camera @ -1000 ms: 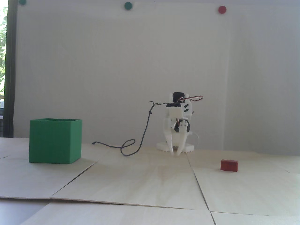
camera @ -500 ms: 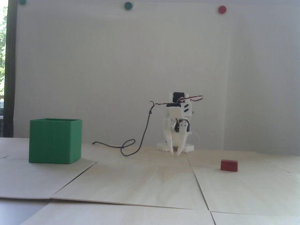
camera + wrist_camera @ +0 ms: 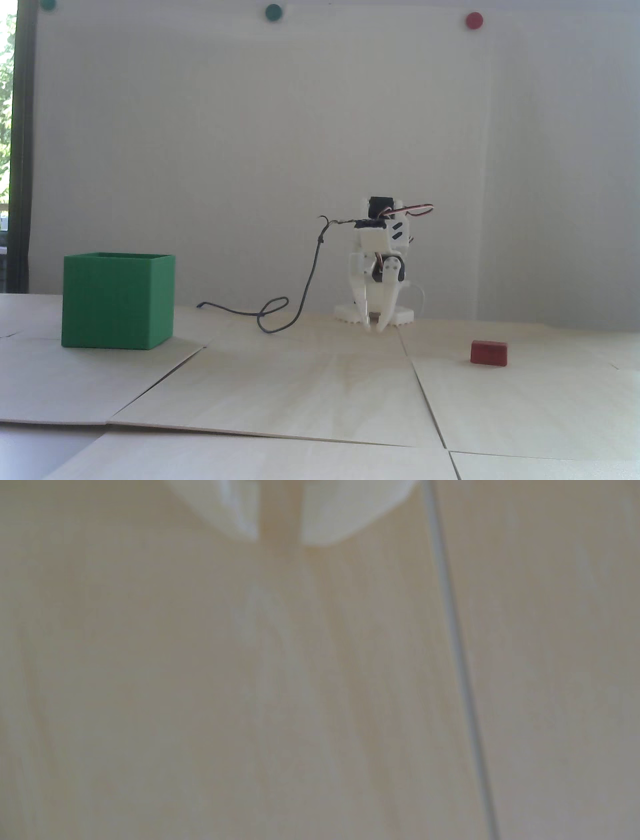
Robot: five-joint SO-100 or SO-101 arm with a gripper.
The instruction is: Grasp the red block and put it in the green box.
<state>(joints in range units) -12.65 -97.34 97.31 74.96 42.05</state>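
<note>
**Plainly: end effector folded low, block off to the right**

Nowhere does any readable writing, label or brand show on the things in either view. In the fixed view the white arm (image 3: 378, 260) sits folded at the back of the pale wooden surface (image 3: 300, 390), its end effector (image 3: 375, 328) pointing down with the tips just above the boards. The wrist view, blurred, shows the end effector (image 3: 280, 540) with a narrow gap between its two tips and nothing held between them. The red block (image 3: 489, 353) lies flat on the surface, to the right of the end effector in the fixed view and nearer the camera, well apart from it. The green box (image 3: 117, 300) stands upright at the left, its top open, well apart from the end effector and farther still from the block. A dark cable (image 3: 305, 285) loops from the arm down onto the surface between box and arm.
</note>
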